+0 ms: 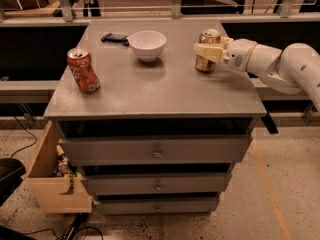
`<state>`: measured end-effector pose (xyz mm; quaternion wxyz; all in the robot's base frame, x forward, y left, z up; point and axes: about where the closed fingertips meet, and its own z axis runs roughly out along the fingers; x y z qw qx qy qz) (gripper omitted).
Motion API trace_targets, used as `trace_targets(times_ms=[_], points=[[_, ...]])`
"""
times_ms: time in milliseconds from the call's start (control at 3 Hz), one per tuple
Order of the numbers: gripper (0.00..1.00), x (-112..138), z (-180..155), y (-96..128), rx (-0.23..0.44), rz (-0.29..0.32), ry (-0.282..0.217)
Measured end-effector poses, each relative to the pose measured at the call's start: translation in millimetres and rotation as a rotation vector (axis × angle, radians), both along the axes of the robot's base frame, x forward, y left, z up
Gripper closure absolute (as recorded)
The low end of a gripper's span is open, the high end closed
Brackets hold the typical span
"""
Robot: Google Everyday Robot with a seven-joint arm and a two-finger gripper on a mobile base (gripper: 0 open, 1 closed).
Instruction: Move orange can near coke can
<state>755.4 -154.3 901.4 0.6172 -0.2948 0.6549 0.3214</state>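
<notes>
The orange can [204, 63], golden-tan with a silver top, stands upright at the right back of the grey cabinet top [165, 91]. My gripper [209, 50] reaches in from the right at the can's mid height. One cream finger [207, 51] lies across the can's front and the other is hidden behind it, so the gripper is closing on the can. The coke can [83, 70], red-orange with white markings, stands upright near the left edge, far from the orange can.
A white bowl [147, 44] sits at the back middle, between the two cans. A dark flat object [114, 37] lies to its left. An open box stands on the floor left of the cabinet. A railing runs behind the cabinet.
</notes>
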Motion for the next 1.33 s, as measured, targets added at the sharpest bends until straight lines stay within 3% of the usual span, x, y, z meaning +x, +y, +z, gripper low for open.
trace_targets(times_ms=[333, 667, 1333], points=[[0.99, 0.2, 0.0, 2.7, 0.001, 0.004, 0.0], [1.0, 0.3, 0.1, 3.9, 0.001, 0.005, 0.0], [1.0, -14.1, 29.0, 40.6, -0.03, 0.032, 0.01]])
